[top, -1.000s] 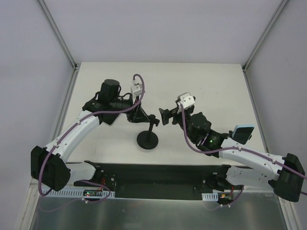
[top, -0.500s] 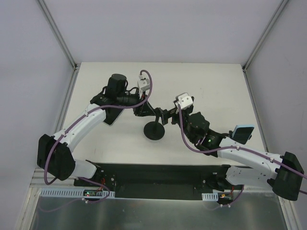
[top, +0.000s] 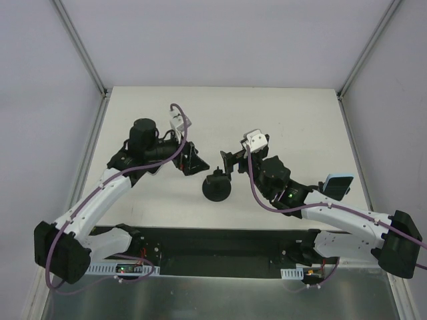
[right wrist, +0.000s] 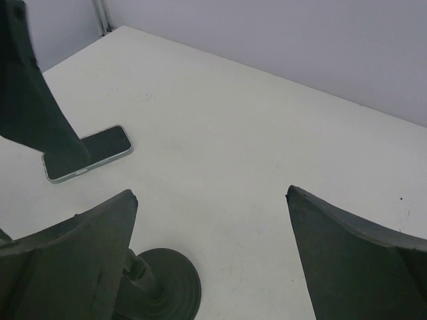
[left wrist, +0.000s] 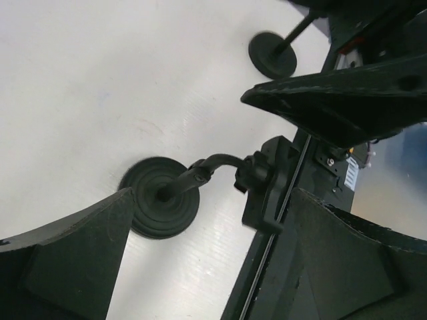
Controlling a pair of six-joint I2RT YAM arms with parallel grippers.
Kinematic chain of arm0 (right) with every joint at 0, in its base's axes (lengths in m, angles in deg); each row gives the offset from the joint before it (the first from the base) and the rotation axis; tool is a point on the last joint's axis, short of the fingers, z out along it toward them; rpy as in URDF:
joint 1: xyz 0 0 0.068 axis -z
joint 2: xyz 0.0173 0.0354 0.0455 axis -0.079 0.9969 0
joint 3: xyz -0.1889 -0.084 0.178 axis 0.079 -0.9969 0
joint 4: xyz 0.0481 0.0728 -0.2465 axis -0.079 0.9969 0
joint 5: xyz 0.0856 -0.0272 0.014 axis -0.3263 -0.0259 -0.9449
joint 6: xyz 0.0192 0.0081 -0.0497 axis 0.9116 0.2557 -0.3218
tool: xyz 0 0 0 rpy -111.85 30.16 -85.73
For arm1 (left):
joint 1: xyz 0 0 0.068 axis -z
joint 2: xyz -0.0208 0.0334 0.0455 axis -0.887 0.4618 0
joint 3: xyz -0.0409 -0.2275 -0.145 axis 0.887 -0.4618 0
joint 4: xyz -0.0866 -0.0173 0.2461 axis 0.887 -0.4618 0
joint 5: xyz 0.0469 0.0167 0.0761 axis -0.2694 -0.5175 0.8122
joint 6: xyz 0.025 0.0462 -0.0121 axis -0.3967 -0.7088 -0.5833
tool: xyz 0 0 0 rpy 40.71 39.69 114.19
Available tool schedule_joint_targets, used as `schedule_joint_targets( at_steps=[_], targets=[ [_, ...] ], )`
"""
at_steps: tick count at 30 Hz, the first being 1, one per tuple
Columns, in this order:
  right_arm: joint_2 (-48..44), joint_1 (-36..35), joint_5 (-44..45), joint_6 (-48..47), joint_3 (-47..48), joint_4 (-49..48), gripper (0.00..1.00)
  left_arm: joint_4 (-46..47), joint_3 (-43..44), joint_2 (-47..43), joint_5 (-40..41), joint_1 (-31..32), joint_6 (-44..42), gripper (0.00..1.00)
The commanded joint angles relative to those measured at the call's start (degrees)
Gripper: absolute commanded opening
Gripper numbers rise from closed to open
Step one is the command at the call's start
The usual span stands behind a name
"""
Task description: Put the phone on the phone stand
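The phone stand [top: 217,189] rests on its round base mid-table, its bent post [left wrist: 200,175] carrying the black cradle [left wrist: 267,190]. My left gripper [top: 191,162] is open just left of it, and the stand shows between its fingers [left wrist: 210,198] without being touched. My right gripper [top: 229,163] is open right beside the stand, whose base [right wrist: 163,288] sits by its left finger; nothing lies between those fingers [right wrist: 211,192]. The phone [right wrist: 90,153] lies flat, screen up, on the table beyond, partly covered by a dark left-arm finger. In the top view the left arm hides it.
A light-blue-cased phone [top: 338,185] sits at the right, by the right arm. The black base plate [top: 213,243] runs along the near table edge. A second small black disc on a rod [left wrist: 272,55] shows farther off in the left wrist view.
My left gripper, shut at the stand's cradle before, has opened and drawn back to the left. The stand shifted slightly right and stays on its base. The right arm barely moved.
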Motion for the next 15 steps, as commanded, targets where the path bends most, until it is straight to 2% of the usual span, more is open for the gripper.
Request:
schedule_joint_targets(
  at_steps=[1, 3, 5, 7, 8, 10, 11, 13, 14, 15],
  targets=[
    [-1.62, 0.05, 1.28, -0.54, -0.39, -3.97, 0.97, 0.27, 0.15, -10.18, -0.6, -4.92, 3.34, 0.99],
    [-1.71, 0.23, 1.19, -0.46, -0.48, -4.06, 0.97, -1.14, 0.68, -13.42, 2.28, -6.77, 4.49, 0.99],
    [-1.79, 0.23, 0.93, -0.37, -0.56, -4.06, 0.97, -5.79, 1.9, -14.84, 17.79, -8.0, 6.15, 0.99],
    [-2.06, 0.23, 0.84, -0.28, -0.56, -4.06, 0.97, -9.31, 3.13, -14.32, 27.74, -9.58, 7.39, 0.99],
    [-2.15, 0.23, 0.84, -0.28, -0.74, -4.14, 0.97, -13.76, 4.97, -13.36, 37.01, -10.55, 9.22, 0.99],
    [-2.76, 0.23, 0.84, -0.37, -1.0, -4.06, 0.97, -18.61, 7.61, -7.66, 42.62, -15.0, 11.68, 0.99],
    [-3.02, 0.23, 1.02, -0.37, -1.18, -4.06, 0.97, -20.64, 10.67, -5.03, 43.43, -17.21, 14.22, 0.99],
    [-3.73, 0.31, 1.19, -0.46, -1.44, -4.06, 0.97, -22.51, 12.71, 3.14, 37.75, -22.13, 16.17, 0.99],
    [-4.08, 0.4, 1.19, -0.46, -1.62, -4.06, 0.97, -22.68, 14.9, 6.13, 34.85, -26.77, 18.27, 0.99],
    [-4.34, 0.49, 1.19, -0.54, -1.79, -4.06, 0.97, -22.68, 16.22, 12.51, 28.56, -29.34, 19.25, 0.99]
  ],
)
